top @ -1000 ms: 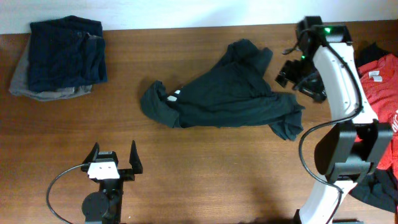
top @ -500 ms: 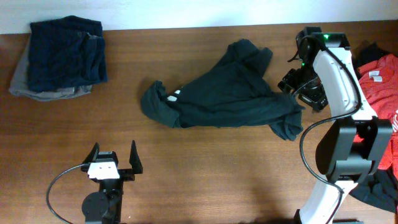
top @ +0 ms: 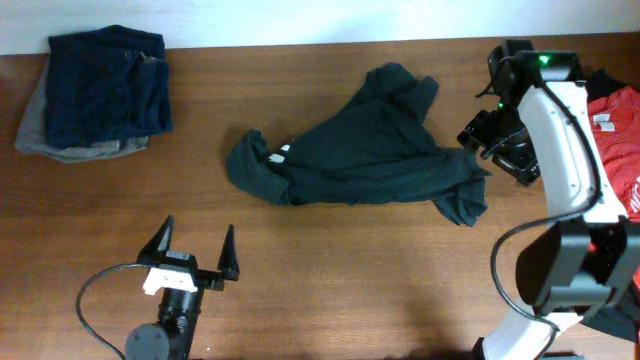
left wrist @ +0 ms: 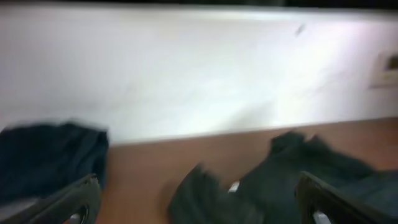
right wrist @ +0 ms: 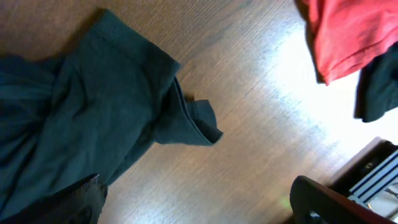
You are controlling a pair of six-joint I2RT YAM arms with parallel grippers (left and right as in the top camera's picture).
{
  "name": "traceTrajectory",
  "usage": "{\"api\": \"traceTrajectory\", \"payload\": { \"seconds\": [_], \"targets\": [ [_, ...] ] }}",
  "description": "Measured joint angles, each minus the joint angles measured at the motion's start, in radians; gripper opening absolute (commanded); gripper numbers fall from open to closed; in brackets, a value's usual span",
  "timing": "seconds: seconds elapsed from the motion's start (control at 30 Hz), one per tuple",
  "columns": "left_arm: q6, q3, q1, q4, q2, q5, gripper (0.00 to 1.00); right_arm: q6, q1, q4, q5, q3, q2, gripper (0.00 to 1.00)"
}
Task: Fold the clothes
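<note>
Right tool hangs released beside the crumpled dark-green garment on the worktop — left tool released too, well apart. Best pinch one edge low, then spread it flat before folding.

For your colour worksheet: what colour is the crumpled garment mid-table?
The garment is blackish-green; overhead view.

Your table is smooth reddish wood with a slight sheen. The dark green garment and the red garment both look like soft matt cloth. Your right arm's shell is glossy white plastic.
</note>
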Motion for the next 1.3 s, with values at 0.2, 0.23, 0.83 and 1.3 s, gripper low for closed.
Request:
{"api": "traceTrajectory", "payload": {
  "seconds": [0.2,0.23,0.83,1.3],
  "targets": [
    [0.0,0.05,0.0,0.05,0.073,0.07,0.99,0.0,0.0,-0.022,0.038,0.0,-0.018,0.99],
    [0.0,0.074,0.0,0.044,0.11,0.074,0.99,0.0,0.0,-0.023,0.042,0.0,-0.018,0.99],
    [0.066,1.303,-0.051,-0.921,1.413,0.275,0.99,0.048,0.0,-0.057,0.067,-0.018,-0.164,0.99],
    [-0.074,1.424,-0.174,-1.048,1.733,0.03,0.99,0.052,-0.046,0.109,0.034,-0.307,-0.174,0.99]
  ]
}}
